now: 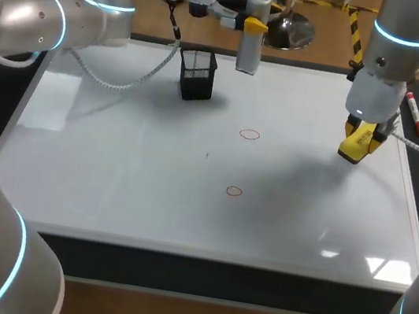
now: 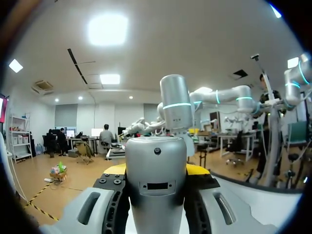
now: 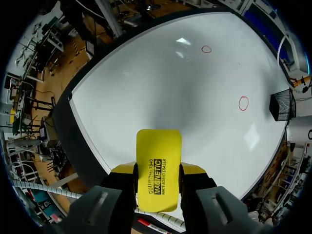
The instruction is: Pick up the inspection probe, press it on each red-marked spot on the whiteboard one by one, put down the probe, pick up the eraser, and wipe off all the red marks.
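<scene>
The whiteboard point(image 1: 112, 165) covered the table almost edge to edge. At its far edge stood a black mesh basket point(image 1: 197, 74). Just beside the basket, the left claw point(image 1: 254, 26) was clamped on the upright silver probe point(image 1: 249, 52). The probe's foot hung clear of the board. Near the right edge the right claw point(image 3: 158, 171) gripped the yellow eraser point(image 3: 158, 146) from both sides, hanging above the board.

Two red marks lay mid-board: the far ring point(image 1: 250, 135) and the near ring point(image 1: 234, 191). Wiping looked to be the step in hand. It would go best with the eraser lowered flat, its face flush to the board. The far ring, being closer, made sense to take first, each stroke covering the whole ring under steady pressure and staying well apart from the basket.
</scene>
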Robot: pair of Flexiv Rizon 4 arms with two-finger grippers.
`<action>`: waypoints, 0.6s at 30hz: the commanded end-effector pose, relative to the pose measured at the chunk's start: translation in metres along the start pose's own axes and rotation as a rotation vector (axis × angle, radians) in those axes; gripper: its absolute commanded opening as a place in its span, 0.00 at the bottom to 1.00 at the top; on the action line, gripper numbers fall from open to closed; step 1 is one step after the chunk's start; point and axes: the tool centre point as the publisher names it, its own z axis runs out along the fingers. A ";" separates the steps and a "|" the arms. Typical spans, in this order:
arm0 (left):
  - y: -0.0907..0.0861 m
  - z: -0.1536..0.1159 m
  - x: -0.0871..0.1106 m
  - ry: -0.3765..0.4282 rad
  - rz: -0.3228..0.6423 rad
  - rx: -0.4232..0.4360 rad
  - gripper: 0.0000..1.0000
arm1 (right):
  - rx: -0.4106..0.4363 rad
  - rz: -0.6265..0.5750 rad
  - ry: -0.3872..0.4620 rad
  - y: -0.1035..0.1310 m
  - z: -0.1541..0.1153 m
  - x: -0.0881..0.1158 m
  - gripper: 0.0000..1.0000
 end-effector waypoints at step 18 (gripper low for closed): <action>-0.001 0.000 -0.002 0.005 -0.002 -0.001 0.00 | 0.032 -0.263 0.074 0.096 -0.005 -0.106 0.00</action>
